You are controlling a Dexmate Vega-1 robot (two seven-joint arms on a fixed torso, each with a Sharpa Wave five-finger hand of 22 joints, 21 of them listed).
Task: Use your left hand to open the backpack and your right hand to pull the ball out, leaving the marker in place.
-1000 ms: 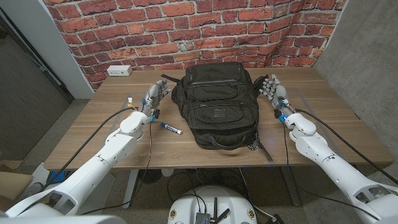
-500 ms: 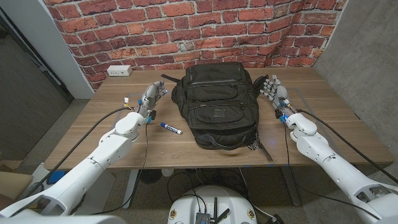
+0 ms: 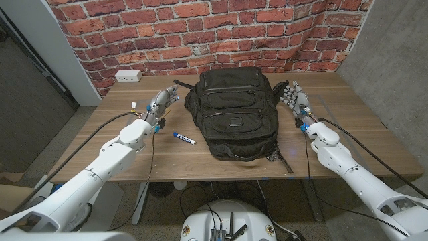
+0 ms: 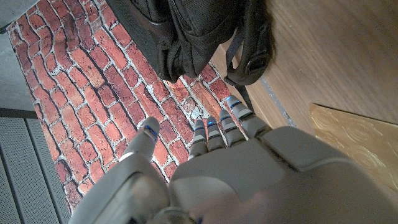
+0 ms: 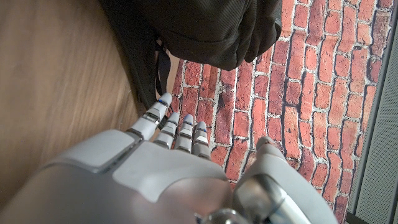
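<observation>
Your left hand (image 3: 160, 105) has drifted outward from the backpack (image 3: 232, 112) since a second ago, and now hovers near its left side, fingers spread and holding nothing. Your right hand (image 3: 295, 100) hasn't moved; it stands just beside the pack's right side, fingers apart and empty. You can see the black backpack lying flat at mid-table, zipped closed, straps trailing toward you. Your blue-capped marker (image 3: 183, 138) lies on the wood between your left forearm and the pack.
</observation>
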